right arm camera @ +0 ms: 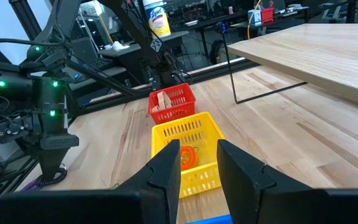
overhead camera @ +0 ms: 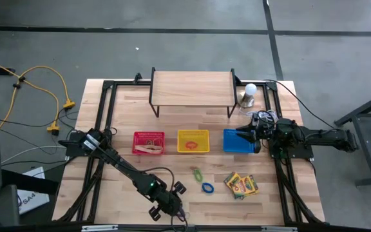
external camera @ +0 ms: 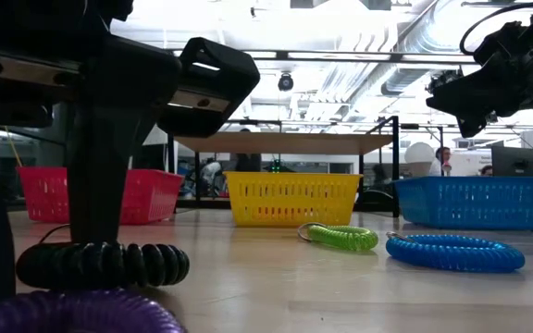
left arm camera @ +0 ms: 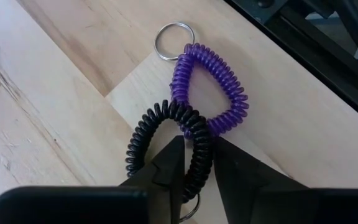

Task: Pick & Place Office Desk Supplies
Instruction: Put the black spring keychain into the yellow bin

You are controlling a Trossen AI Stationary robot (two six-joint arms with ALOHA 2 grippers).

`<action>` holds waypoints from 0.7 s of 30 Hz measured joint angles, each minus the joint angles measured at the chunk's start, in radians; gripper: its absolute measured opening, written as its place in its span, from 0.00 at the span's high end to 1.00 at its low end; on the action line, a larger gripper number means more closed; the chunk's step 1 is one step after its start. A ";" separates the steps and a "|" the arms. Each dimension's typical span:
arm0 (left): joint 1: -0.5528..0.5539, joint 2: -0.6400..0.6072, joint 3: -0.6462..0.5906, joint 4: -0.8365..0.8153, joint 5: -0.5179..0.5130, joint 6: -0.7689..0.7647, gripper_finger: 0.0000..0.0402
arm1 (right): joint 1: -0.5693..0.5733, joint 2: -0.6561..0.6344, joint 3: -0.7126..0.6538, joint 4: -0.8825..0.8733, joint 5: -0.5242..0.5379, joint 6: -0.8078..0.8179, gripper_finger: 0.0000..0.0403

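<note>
While your left gripper [left arm camera: 197, 171] sits low at the near edge of the table, its two dark fingers [left arm camera: 166, 168] stand on either side of the black coil keyring [left arm camera: 166, 134], one strand of the coil running straight down between them. The fingers are narrow and look to be touching that strand on both sides (whether they grip it firmly, you cannot tell from the wrist view). The purple coil keyring [left arm camera: 213, 90] lies just beyond the black one, touching it, with a small metal split ring [left arm camera: 173, 40] at its far end.

From table height you see the black coil flat on the wood beside the left arm, the purple one at the very front.

Further out on the table lie a green coil [overhead camera: 197, 173] and a blue coil [overhead camera: 207, 187], near each other, with the crayon boxes [overhead camera: 241, 184] just beside them.

Your right gripper [right arm camera: 197, 168] hangs above the blue basket [overhead camera: 237, 143], fingers a narrow gap apart and holding nothing. The yellow basket [overhead camera: 192, 140] and red basket [overhead camera: 148, 142] stand in the same row.
</note>
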 joint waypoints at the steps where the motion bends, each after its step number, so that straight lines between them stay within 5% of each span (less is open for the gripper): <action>1: 0.000 0.000 0.000 0.000 0.000 0.000 0.82 | 0.000 0.000 0.000 0.000 0.000 0.000 0.77; 21: 0.000 -0.011 -0.001 -0.010 -0.014 0.000 0.89 | 0.000 0.000 0.000 0.000 0.000 0.000 0.77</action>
